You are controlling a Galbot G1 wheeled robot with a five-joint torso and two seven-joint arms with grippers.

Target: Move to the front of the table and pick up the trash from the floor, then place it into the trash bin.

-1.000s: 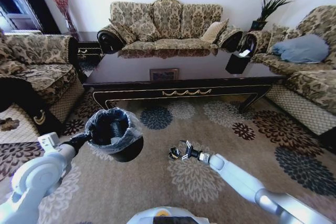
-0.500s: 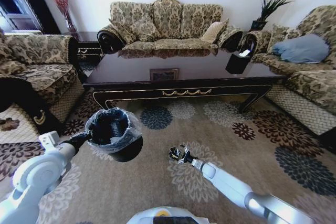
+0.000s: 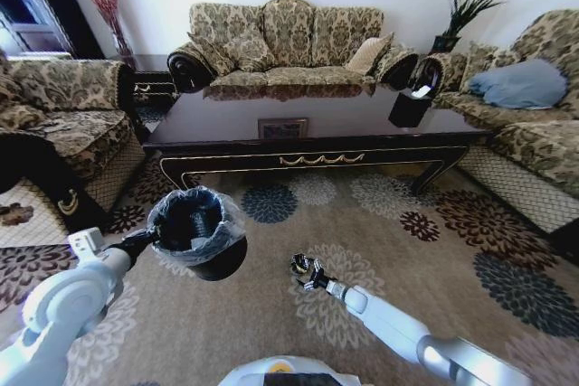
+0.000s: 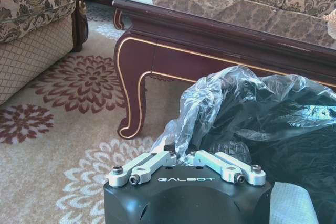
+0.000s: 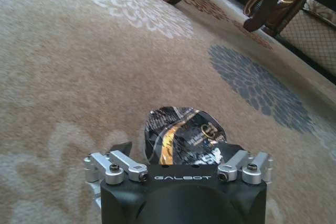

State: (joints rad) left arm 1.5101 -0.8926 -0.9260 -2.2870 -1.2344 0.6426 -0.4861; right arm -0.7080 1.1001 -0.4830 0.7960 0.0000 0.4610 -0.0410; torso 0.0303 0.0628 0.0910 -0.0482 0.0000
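Right wrist view: the right gripper (image 5: 178, 153) is spread open around a dark-and-yellow wad (image 5: 182, 136) lying on the carpet (image 5: 63, 66); it is judged light, crinkly and crushable, best pinched across its middle. Left wrist view: the left gripper (image 4: 186, 159) is seen clamped on the bin's bag (image 4: 210, 103). Farther off, the table (image 3: 308, 137) is seen from the head.
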